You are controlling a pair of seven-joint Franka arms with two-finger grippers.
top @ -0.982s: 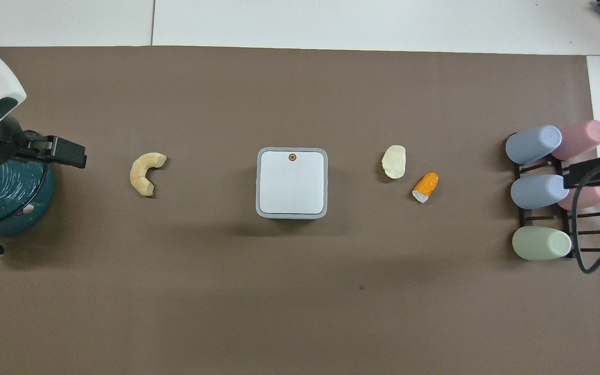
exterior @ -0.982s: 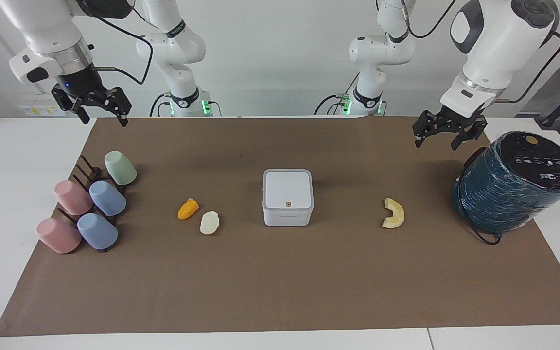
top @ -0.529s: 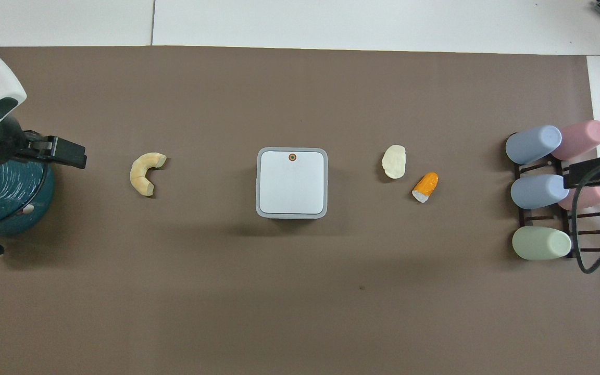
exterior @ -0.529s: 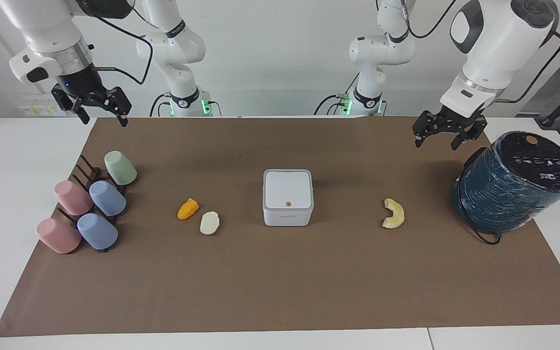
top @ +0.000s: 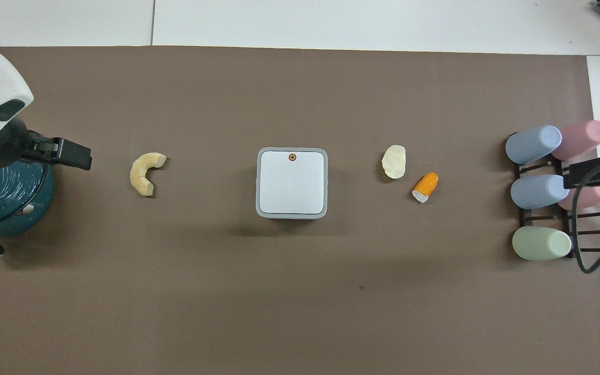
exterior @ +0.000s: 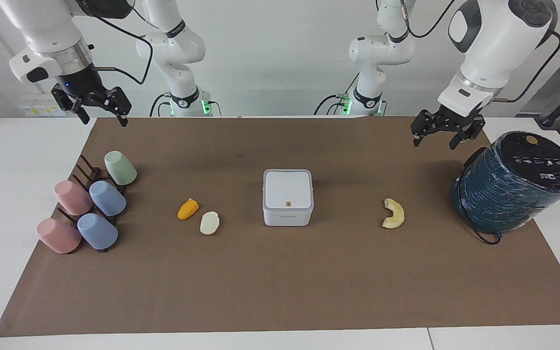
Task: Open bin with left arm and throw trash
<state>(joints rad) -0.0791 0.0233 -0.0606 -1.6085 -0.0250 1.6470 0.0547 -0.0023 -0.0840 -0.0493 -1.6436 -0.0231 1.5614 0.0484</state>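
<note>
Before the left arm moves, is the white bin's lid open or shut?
Shut: the bin shows its lid flat on top, with no gap.

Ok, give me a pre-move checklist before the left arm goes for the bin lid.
1. Bin lid shut, to be opened first: ok, it lies flat and closed.
2. Orange button free to press: ok, nothing covers it.
3. Left hand empty and open: ok, it hangs over the mat beside the teal cylinder.
4. Way from the left hand to the bin free: ok, only the yellowish peel lies on the mat in that stretch.
5. Trash out of the bin: ok, the peel, orange chunk and cream piece lie on the mat.
6. Right hand out of the way: ok, it waits by the cups.
</note>
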